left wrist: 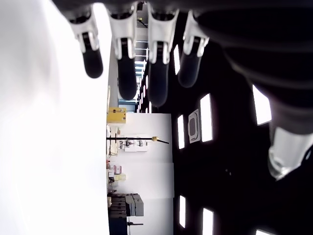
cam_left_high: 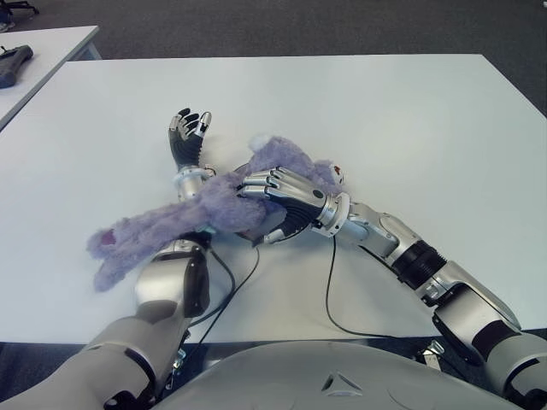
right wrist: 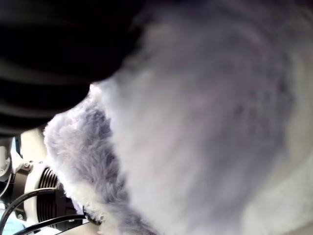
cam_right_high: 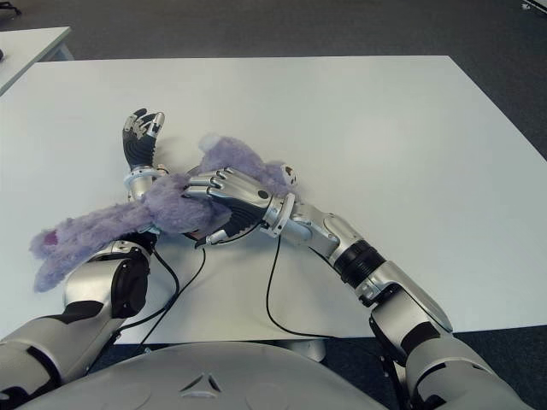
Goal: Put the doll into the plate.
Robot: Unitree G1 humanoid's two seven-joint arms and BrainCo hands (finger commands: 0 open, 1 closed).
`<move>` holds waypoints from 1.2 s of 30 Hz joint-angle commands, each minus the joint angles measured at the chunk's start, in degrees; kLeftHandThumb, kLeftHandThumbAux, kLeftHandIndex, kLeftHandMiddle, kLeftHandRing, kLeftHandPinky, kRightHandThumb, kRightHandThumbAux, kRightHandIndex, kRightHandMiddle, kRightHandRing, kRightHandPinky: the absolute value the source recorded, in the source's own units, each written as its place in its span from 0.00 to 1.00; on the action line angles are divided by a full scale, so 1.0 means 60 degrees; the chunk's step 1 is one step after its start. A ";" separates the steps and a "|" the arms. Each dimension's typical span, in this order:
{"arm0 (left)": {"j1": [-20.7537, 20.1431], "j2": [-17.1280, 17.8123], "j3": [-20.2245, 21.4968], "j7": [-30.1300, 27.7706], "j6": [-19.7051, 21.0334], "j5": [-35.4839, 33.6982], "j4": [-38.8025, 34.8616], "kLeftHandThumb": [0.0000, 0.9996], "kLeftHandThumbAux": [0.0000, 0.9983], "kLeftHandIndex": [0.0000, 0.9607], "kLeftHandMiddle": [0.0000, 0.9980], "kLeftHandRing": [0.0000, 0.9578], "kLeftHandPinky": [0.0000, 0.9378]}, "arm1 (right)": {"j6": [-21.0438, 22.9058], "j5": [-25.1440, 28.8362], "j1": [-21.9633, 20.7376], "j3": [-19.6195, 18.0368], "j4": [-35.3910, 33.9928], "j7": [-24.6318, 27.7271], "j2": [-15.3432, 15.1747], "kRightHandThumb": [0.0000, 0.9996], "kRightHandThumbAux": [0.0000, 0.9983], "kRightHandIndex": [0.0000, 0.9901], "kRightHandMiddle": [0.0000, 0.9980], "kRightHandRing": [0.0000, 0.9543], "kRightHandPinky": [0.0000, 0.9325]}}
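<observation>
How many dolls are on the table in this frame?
1. The purple plush doll lies across the left forearm, gripped by the right hand. The left hand is open beyond it. A plate's dark rim shows under the doll.

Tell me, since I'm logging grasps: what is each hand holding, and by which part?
The right hand grips the purple doll around its middle, draped over the left forearm. The left hand is open and holds nothing.
</observation>
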 commanded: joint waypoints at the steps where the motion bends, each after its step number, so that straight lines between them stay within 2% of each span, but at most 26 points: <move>1: 0.2737 -0.1066 0.0113 0.0045 0.0204 -0.0254 0.1759 0.00 0.55 0.24 0.29 0.28 0.22 | 0.1277 -0.1456 0.0321 0.0671 0.1327 0.1266 0.0032 0.11 0.36 0.00 0.00 0.00 0.00; 4: 0.2766 -0.1054 0.0089 0.0062 0.0134 -0.0213 0.1770 0.00 0.55 0.23 0.29 0.27 0.19 | 0.1426 -0.1115 -0.0052 0.0209 0.0645 0.1490 0.0097 0.11 0.36 0.00 0.00 0.00 0.00; 9: 0.2821 -0.1043 0.0066 0.0069 -0.0008 -0.0175 0.1784 0.00 0.54 0.22 0.28 0.26 0.17 | 0.1654 -0.0906 -0.0157 -0.0342 -0.0433 0.1459 0.0100 0.12 0.36 0.00 0.00 0.00 0.00; 14: 0.2821 -0.1033 0.0109 -0.0007 -0.0011 -0.0229 0.1801 0.00 0.53 0.22 0.27 0.25 0.17 | 0.1835 -0.1049 0.0139 -0.0736 -0.1178 0.1080 0.0101 0.13 0.36 0.00 0.00 0.00 0.00; 19: 0.2811 -0.0998 0.0140 -0.0176 0.0002 -0.0272 0.1821 0.00 0.54 0.20 0.27 0.24 0.17 | 0.1999 -0.0992 0.0463 -0.1164 -0.2071 0.1109 -0.0053 0.13 0.35 0.00 0.00 0.00 0.00; 36: 0.2829 -0.1111 0.0298 -0.0201 -0.0036 -0.0451 0.1786 0.00 0.58 0.20 0.27 0.25 0.19 | 0.2430 -0.0762 0.0431 -0.1898 -0.3135 0.1824 -0.0073 0.11 0.33 0.00 0.00 0.00 0.00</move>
